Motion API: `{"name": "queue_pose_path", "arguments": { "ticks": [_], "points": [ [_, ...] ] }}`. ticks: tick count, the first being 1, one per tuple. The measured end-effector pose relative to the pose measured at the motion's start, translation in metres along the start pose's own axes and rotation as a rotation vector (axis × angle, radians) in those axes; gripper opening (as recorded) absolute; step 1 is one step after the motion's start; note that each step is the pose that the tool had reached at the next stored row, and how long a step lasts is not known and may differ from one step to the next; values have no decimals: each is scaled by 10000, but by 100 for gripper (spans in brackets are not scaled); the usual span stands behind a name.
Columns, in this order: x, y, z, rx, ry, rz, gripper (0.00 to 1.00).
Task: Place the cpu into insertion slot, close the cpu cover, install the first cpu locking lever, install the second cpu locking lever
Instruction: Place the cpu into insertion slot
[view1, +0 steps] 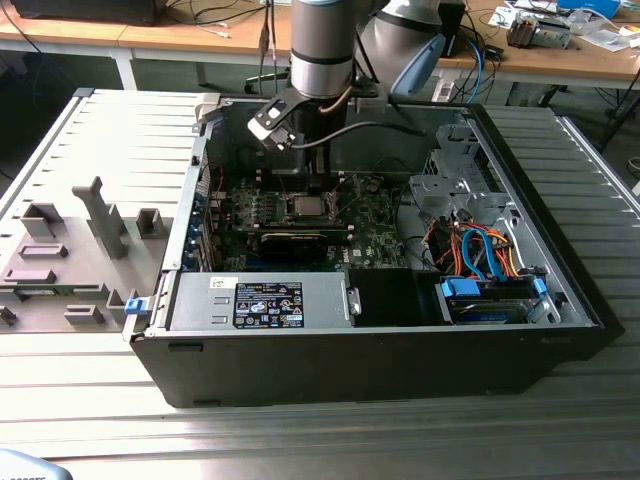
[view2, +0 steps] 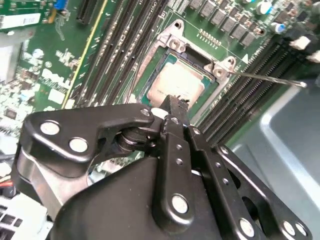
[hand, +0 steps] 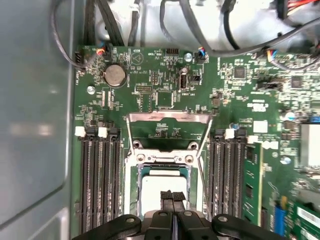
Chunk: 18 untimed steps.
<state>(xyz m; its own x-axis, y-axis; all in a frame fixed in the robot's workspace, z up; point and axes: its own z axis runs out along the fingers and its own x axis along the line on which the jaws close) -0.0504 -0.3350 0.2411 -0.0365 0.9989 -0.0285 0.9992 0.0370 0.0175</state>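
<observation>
Wooden desks (view1: 180, 35) are seen behind; an open black computer case (view1: 380, 360) is parked on a ribbed grey metal table (view1: 300, 440). Step one looks done: the square silvery-topped cpu (hand: 160, 182) is seated in the metal-rimmed insertion slot (hand: 162, 158). The thin silvery windowed cpu cover (hand: 169, 116) is flipped up, so closing it and both levers (view2: 270, 78) are reckoned left. The black gripper (hand: 173, 196) is pinched closed on nothing, over the cpu.

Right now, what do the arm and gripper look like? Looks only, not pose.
The arm is built of silver-grey cylindrical sections, with a pale blue joint cap and a black cable near the wrist. The gripper is matt black: flat linkage bars joined by round silver pins.
</observation>
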Motion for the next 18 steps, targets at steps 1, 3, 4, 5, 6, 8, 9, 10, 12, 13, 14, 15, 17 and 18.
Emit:
{"name": "queue_pose_path", "arguments": {
  "ticks": [1, 3, 4, 5, 6, 8, 9, 10, 12, 13, 14, 15, 17, 18],
  "points": [
    [-1, 1, -31, 0, 0, -1, 11],
    [-3, 3, -109, 1, -1, -1, 11],
    [-5, 4, -166, 0, 0, -1, 11],
    [-6, 5, -204, 1, 0, -1, 11],
    [-7, 6, -230, 1, -1, 0, 11],
    [-8, 7, -286, 1, -1, 0, 11],
    [-9, 7, -309, 1, 0, 0, 11],
    [-10, 8, -337, 0, 0, -1, 11],
    [-11, 8, -383, 1, -1, -1, 11],
    [-12, 9, -399, 1, -2, -1, 11],
    [-11, 9, -399, 0, 1, -1, 11],
    [-11, 9, -399, -1, 2, -1, 11],
    [-11, 9, -402, 1, 0, -1, 11],
    [-12, 9, -404, 1, 0, -1, 11]
  ]
}}
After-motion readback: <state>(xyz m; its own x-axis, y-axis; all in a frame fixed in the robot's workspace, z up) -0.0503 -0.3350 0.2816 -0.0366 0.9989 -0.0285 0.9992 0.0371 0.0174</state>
